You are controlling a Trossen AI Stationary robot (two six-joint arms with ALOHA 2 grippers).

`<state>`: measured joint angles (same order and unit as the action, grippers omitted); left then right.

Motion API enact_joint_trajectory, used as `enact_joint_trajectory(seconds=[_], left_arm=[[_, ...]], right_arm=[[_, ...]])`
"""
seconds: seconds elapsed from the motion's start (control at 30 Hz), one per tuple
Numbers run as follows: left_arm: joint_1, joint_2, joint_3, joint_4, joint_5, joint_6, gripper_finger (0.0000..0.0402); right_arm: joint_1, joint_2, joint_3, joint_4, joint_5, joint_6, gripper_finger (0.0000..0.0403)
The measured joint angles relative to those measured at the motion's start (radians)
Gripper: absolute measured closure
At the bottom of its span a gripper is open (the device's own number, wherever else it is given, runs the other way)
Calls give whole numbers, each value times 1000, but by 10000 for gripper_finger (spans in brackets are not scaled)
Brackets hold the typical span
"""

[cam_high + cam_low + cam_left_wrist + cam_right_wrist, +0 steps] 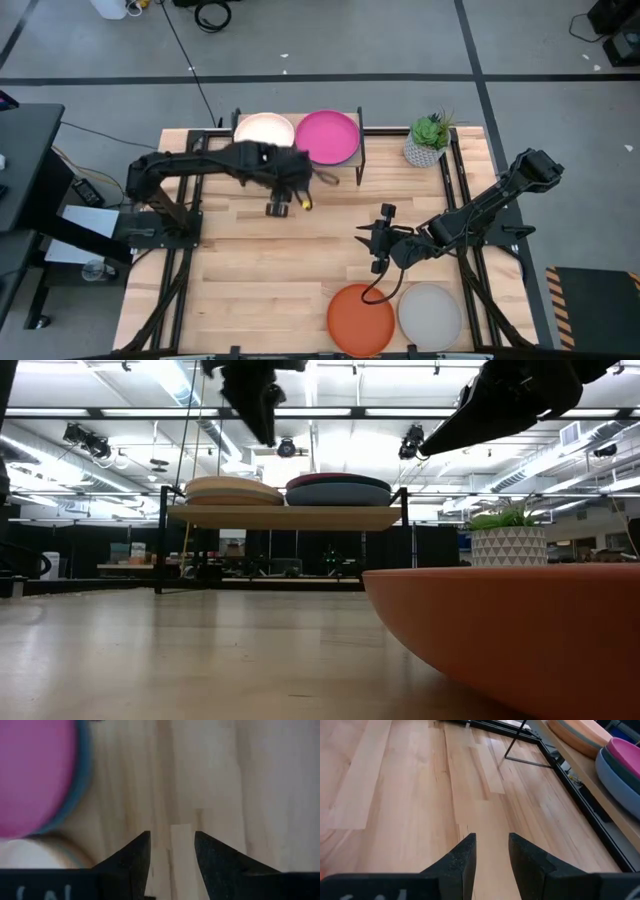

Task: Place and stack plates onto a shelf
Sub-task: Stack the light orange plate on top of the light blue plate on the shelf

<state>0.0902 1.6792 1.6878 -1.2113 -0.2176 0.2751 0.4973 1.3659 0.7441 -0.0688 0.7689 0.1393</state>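
Near edge of table (250, 290), right of centre: orange plate (361, 318) and grey plate (430, 314) lie side by side, almost touching, both flat on the wood, not yet shelved. Orange one sits so close to the low cam that it fills that view's right corner.

Just beyond them, mid-table: right gripper (376, 243) hangs above bare wood, fingers a narrow gap apart, nothing between them. Prob. poised there bc the two leftover plates are right beside it, so the orange is the likely next pick.

Further back, left gripper (290, 205) hovers just in front of the shelf (362, 150), fingers (137, 857) parted w/ only tabletop showing between, so empty. Its wrist cam looks down on a stack's edge, pink over teal rim, w/ a cream rim alongside.

Far edge: shelf carries two stacks, side by side, filling its width. Left stack topped by cream plate (264, 131), tan under it in low view; right stack topped by pink plate (327, 136), dark then blue-grey plates beneath. Stacking keeps about six plates on a two-plate-wide top. Potted plant (427, 140) stands at the far right, beside the shelf.
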Motion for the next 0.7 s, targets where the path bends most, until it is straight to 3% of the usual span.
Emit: enact_joint_trajectory(seconds=[0.17,0.43,0.7], left_arm=[[6,-80,-126,8,-122,-2,245],[124,-278,-240,87,-239,-100,260],[220,-324,-365,110,-280,-194,260]], right_arm=[[0,0,0,5,0,-8,282],[0,0,0,18,0,-13,282],[0,0,0,49,-3,-36,282]])
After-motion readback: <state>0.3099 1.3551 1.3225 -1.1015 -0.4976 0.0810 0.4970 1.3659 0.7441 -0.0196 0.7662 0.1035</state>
